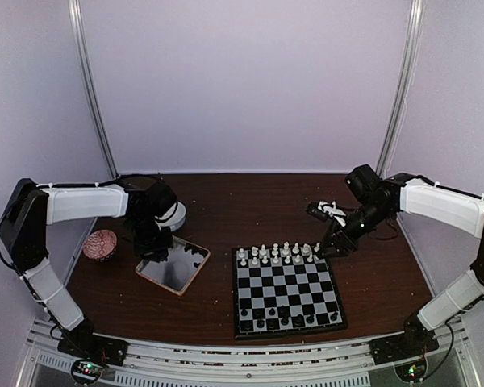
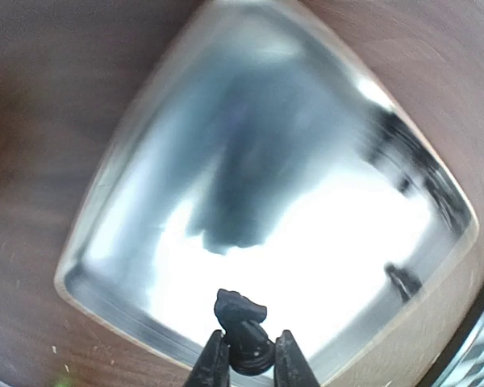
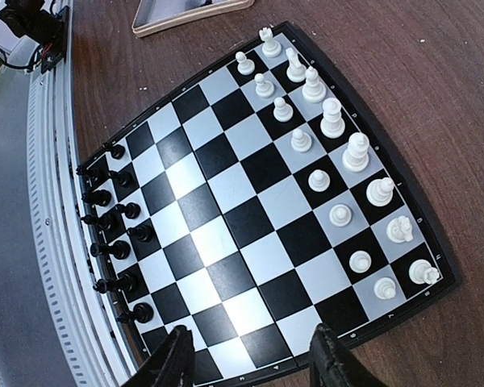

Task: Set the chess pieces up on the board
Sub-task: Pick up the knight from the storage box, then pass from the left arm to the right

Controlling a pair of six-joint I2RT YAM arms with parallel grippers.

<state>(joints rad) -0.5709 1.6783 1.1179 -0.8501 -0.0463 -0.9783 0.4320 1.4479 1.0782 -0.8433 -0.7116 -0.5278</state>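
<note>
Top external view: pale lilac walls [image 1: 242, 81] enclose a dark brown wooden table [image 1: 226, 201]. At left a pink patterned bowl stands near the wood-rimmed tray [image 1: 195, 267]. Above the tray, the left gripper [image 2: 252, 348] pinches a black knight [image 2: 240, 310] between nearly closed fingers. Further right, the board [image 1: 284, 290] carries white pieces [image 1: 278, 254] along its far rows and black pieces [image 1: 282, 321] along its near ones. The right gripper [image 3: 250, 355] hovers at its right edge, fingers spread, empty.

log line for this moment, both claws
left claw: shut on glossy black knight chess piece over shiny square tray | right claw: open, empty, at edge of black-and-grey checked chessboard
</note>
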